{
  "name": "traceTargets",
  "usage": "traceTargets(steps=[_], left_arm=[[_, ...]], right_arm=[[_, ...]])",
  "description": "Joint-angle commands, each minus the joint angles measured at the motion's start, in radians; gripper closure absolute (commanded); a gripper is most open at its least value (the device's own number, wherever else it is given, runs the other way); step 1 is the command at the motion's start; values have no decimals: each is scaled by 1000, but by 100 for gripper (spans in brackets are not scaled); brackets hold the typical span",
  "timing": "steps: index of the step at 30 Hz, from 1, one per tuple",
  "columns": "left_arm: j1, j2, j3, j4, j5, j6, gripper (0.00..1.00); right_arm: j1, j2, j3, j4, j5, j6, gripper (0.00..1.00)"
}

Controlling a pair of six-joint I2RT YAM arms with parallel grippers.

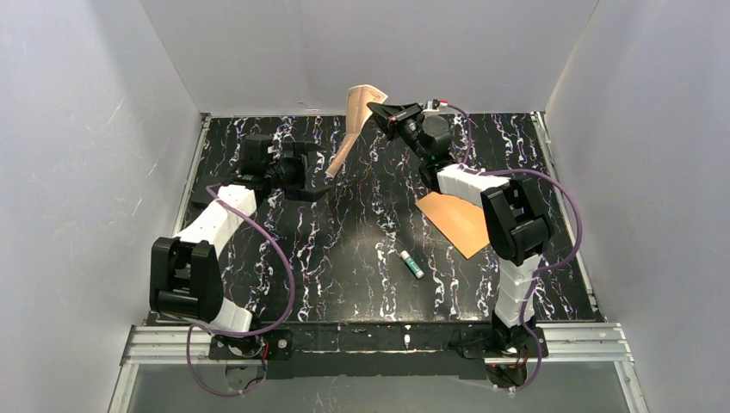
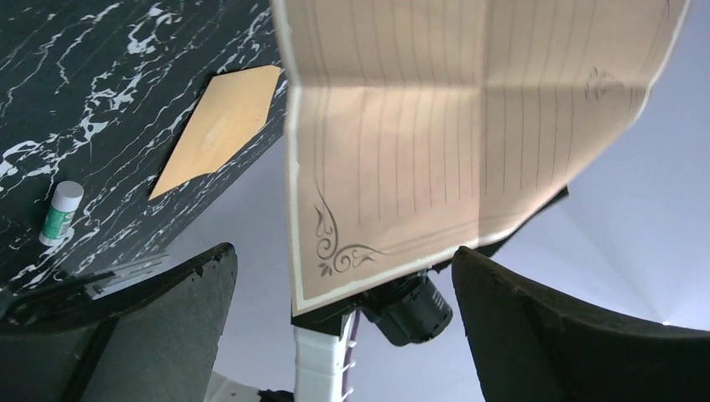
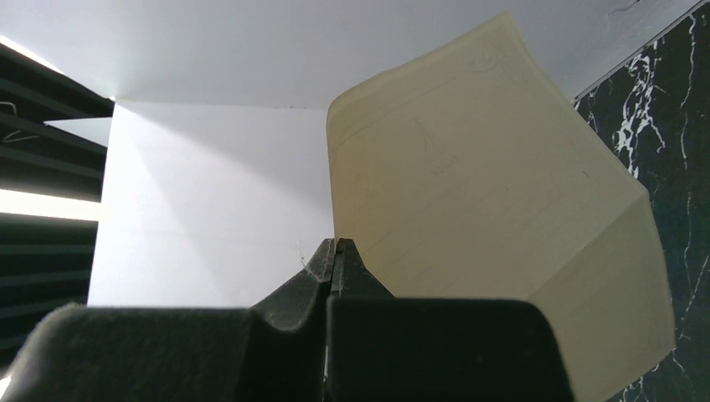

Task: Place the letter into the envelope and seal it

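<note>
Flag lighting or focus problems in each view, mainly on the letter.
Top external: even light, sharp, no glare on the letter. Left wrist: a shadow band darkens the sheet's upper part, print legible; the open left gripper is dark and soft-edged. Right wrist: sheet backlit, its ruling only faint; bright strip at far left blown out; the right gripper, shut on it, is near-silhouette.

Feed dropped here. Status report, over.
Right end effector shut on letter, sheet hanging above table. Left end effector open by its lower end. Envelope flat, partly under right arm. Glue stick lies apart.
</note>
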Motion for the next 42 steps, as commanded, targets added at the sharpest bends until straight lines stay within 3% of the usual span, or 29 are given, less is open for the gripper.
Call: traceTargets(steps=[1, 8, 13, 19, 22, 26, 27, 32, 33, 35, 37, 40, 42], left_arm=[[-1, -40, -45, -65, -64, -138, 2], [-24, -25, -159, 262, -241, -354, 2], [-44, 20, -109, 324, -257, -418, 2], [-68, 51, -121, 446, -286, -526, 10], [-70, 53, -126, 466, -307, -536, 24], [-72, 41, -141, 491, -336, -544, 55], [-72, 39, -140, 493, -342, -541, 67], [-71, 39, -146, 510, -348, -543, 99], [-70, 38, -151, 522, -347, -539, 100], [-62, 29, -156, 536, -349, -496, 100], [-38, 16, -155, 541, -337, -418, 100], [20, 0, -117, 541, -291, -187, 100], [59, -1, -72, 541, -208, 8, 100]], right_arm=[[15, -43, 37, 64, 27, 72, 99], [23, -74, 43, 30, 27, 130, 99], [28, -74, 47, 21, 57, 177, 99], [41, -95, 31, -34, 107, 213, 99], [46, -92, 38, -36, 125, 232, 99], [46, -87, 58, -19, 110, 209, 99], [46, -89, 57, -24, 112, 205, 99], [45, -97, 43, -40, 94, 172, 99], [39, -101, 38, -51, 60, 144, 90], [21, -131, 3, -94, 27, 36, 48], [-5, -184, -29, -210, 5, -110, 21], [-59, -282, -38, -483, 32, -376, 5], [-100, -339, -24, -643, 60, -509, 3]])
